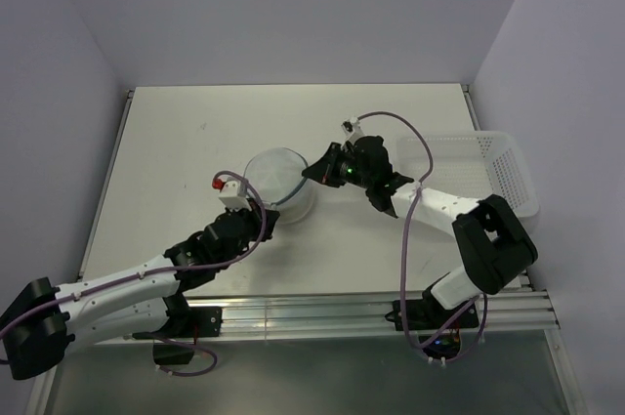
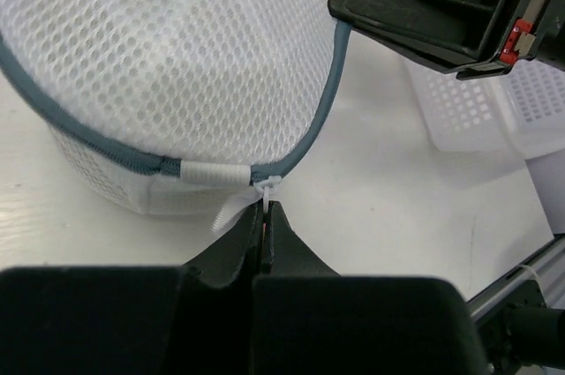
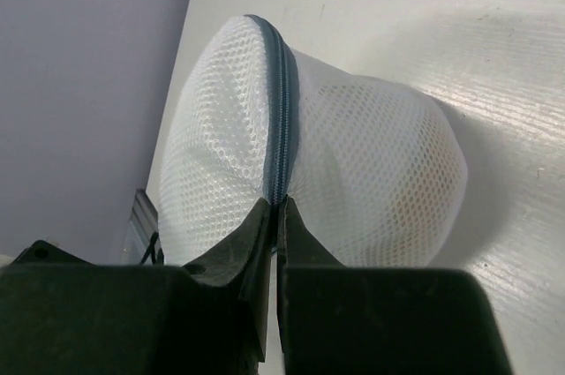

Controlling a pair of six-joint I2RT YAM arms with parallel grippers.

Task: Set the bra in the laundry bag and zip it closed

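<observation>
Right hand (image 3: 275,206) pinches the laundry bag (image 3: 371,159); contents unclear through mesh.

Laundry bag (image 1: 278,179) — basket (image 1: 471,157) well right

The round white mesh laundry bag (image 1: 279,177) sits mid-frame on the pale desk (image 1: 176,142); a white perforated plastic basket (image 1: 508,176) lies far right.

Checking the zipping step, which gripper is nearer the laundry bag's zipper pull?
Left. The left gripper is shut on the zipper pull; the right gripper pinches the zipper rim of the laundry bag farther round.
</observation>
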